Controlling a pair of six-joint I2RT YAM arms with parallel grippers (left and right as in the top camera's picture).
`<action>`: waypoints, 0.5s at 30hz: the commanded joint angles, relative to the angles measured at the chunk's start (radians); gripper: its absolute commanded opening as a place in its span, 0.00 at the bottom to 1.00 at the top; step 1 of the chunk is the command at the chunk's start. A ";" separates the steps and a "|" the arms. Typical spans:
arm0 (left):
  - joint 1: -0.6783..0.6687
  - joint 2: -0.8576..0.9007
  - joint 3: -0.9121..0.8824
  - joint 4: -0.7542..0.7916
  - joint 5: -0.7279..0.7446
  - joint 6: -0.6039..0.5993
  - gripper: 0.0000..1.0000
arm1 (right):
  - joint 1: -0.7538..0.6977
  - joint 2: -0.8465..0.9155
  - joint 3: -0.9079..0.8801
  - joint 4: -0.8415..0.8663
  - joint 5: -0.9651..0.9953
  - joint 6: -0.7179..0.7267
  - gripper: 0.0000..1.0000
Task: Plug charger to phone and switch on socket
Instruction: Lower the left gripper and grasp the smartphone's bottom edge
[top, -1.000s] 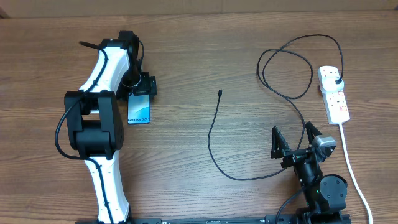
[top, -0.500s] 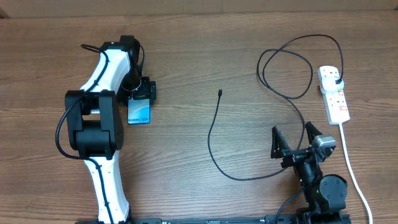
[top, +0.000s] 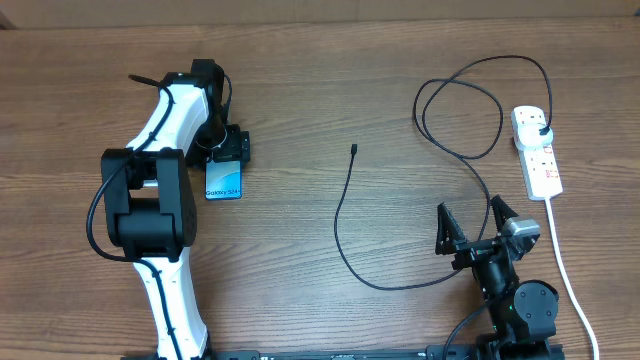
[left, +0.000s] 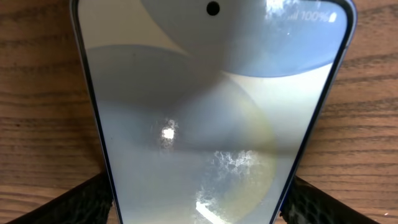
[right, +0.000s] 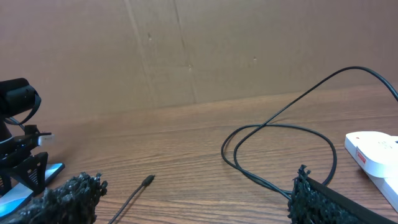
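Note:
The phone (top: 224, 181) lies flat on the table at the left, screen lit, and fills the left wrist view (left: 205, 106). My left gripper (top: 229, 150) is down over its far end, with one finger against each long edge (left: 198, 202). The charger cable's small connector tip (top: 354, 150) lies free mid-table, also seen in the right wrist view (right: 147, 181). The cable loops right to its black plug (top: 541, 128), seated in the white socket (top: 538, 160). My right gripper (top: 468, 212) is open and empty near the front edge, its fingers (right: 186, 208) apart over the cable.
The cable (top: 345, 250) curves in front of my right gripper and makes a big loop (top: 460, 105) at the back right. The socket's thick white cord (top: 565, 270) runs to the front right edge. A cardboard wall (right: 199, 50) stands behind the table.
My left arm's elbow has shifted slightly left and the gripper has settled a little on the phone. The phone, the cable and the right arm have not moved.

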 joint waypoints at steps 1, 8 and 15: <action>-0.008 0.050 -0.040 0.021 0.021 -0.007 0.83 | 0.006 -0.011 -0.011 0.005 0.010 -0.002 1.00; -0.007 0.050 -0.040 0.010 0.022 -0.008 0.75 | 0.006 -0.011 -0.011 0.005 0.010 -0.002 1.00; -0.007 0.050 -0.003 -0.032 0.022 -0.007 0.73 | 0.006 -0.011 -0.011 0.005 0.010 -0.002 1.00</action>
